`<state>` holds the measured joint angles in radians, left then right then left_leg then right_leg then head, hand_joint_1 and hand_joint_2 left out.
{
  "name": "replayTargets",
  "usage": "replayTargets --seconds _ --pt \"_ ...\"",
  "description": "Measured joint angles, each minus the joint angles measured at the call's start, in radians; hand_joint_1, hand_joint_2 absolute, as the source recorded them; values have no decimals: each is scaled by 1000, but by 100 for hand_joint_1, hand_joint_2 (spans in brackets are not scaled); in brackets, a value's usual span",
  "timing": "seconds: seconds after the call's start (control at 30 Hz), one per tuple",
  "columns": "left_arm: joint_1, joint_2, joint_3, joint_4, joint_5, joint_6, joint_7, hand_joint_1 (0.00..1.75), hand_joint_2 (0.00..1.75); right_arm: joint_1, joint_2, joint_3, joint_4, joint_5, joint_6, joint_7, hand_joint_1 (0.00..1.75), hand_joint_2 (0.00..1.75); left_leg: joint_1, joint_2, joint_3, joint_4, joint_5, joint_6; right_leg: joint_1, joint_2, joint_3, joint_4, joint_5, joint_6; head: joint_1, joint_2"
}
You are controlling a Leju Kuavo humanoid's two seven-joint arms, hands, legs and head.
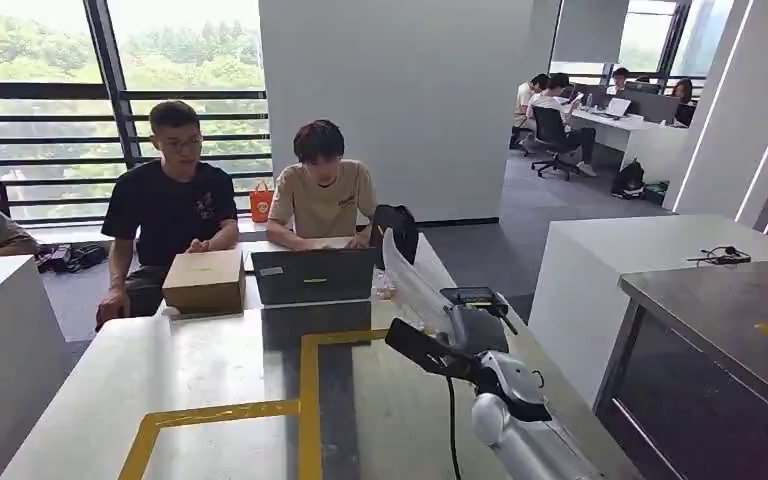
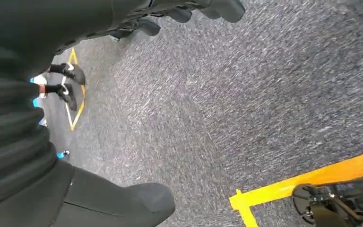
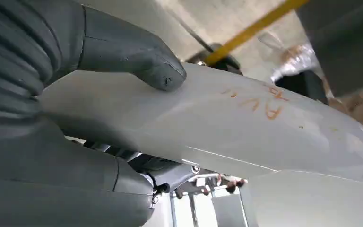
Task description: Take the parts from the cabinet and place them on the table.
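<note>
My right hand (image 1: 457, 335) is raised over the right part of the white table (image 1: 200, 380) and holds a long, pale, curved part (image 1: 410, 278) that sticks up and away from me. In the right wrist view the grey thumb (image 3: 132, 52) presses on the part's smooth white surface (image 3: 246, 127), which bears orange scribbles, while the darker fingers wrap it from the other side. My left hand (image 2: 123, 203) hangs beside my body above the grey carpet, its fingers (image 2: 194, 9) apart from the thumb with nothing between them.
Yellow tape lines (image 1: 308, 400) cross the table. At its far end lie a cardboard box (image 1: 204, 280) and a laptop (image 1: 312, 275), with two seated people behind. A dark-topped cabinet (image 1: 730, 320) stands at right, a white counter (image 1: 620, 260) beyond it. Yellow floor tape (image 2: 312, 177) crosses the carpet.
</note>
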<state>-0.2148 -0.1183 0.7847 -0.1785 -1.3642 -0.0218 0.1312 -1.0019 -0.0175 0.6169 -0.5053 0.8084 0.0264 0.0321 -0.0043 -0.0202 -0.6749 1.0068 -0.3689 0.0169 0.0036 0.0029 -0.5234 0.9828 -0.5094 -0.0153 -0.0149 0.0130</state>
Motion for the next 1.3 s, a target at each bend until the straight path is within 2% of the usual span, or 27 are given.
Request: replayTargets --seconds 0.03,0.13,0.33,0.57,0.6,0.77,0.8,1.13,1.17,1.2,1.23,1.3 --pt "-2 0 0 0 0 -1 -3 0 175 0 7 2 29 1 10 8 175 175 0 0 0 0 1 1 0 0 0 0 3 7 0 0" --pt "-3 0 -5 0 -1 -2 -6 0 175 5 23 13 100 23 52 23 175 175 0 0 0 0 2 2 0 0 0 0 4 14 0 0" --pt "-3 0 -8 0 -1 -2 -7 0 175 58 44 58 176 85 116 27 175 175 1 2 3 0 2 1 1 1 1 0 5 17 0 0" --pt "-3 0 -8 0 9 0 -9 0 175 113 84 117 204 114 122 8 175 175 2 3 4 -1 2 0 1 1 1 1 3 16 0 0" --pt "-3 0 -8 0 9 0 -9 0 175 113 89 125 205 116 128 4 0 0 2 3 4 -1 2 0 1 1 2 1 2 15 0 0" --pt "-2 0 -8 0 15 3 -6 0 175 112 103 138 209 119 131 -3 0 0 3 3 5 -2 0 -2 2 1 3 1 1 14 0 0" --pt "-2 0 -8 0 22 4 -6 0 0 112 105 139 210 119 130 -3 0 0 3 3 5 -2 0 -2 2 1 3 1 1 14 0 0" --pt "0 0 -2 1 47 1 -12 0 0 107 108 142 210 105 81 -3 0 0 3 3 6 -2 0 -2 2 1 3 1 1 14 0 0" --pt "1 0 0 1 47 1 -8 0 0 103 108 142 210 95 65 -6 0 0 1 2 4 0 -2 -1 1 1 3 -2 1 15 0 0" --pt "1 2 1 1 48 1 -5 0 0 96 108 139 210 81 45 -13 0 0 -4 2 4 2 -9 7 -4 1 6 -5 0 26 0 0" --pt "3 2 1 1 48 1 -5 0 0 88 108 131 210 63 17 -25 0 0 -5 3 6 2 -4 8 -4 2 7 -4 5 31 0 0" --pt "4 1 2 1 51 1 -5 0 0 60 107 110 207 27 -40 -53 0 0 9 8 16 -15 5 12 -4 3 7 11 -7 35 0 0"
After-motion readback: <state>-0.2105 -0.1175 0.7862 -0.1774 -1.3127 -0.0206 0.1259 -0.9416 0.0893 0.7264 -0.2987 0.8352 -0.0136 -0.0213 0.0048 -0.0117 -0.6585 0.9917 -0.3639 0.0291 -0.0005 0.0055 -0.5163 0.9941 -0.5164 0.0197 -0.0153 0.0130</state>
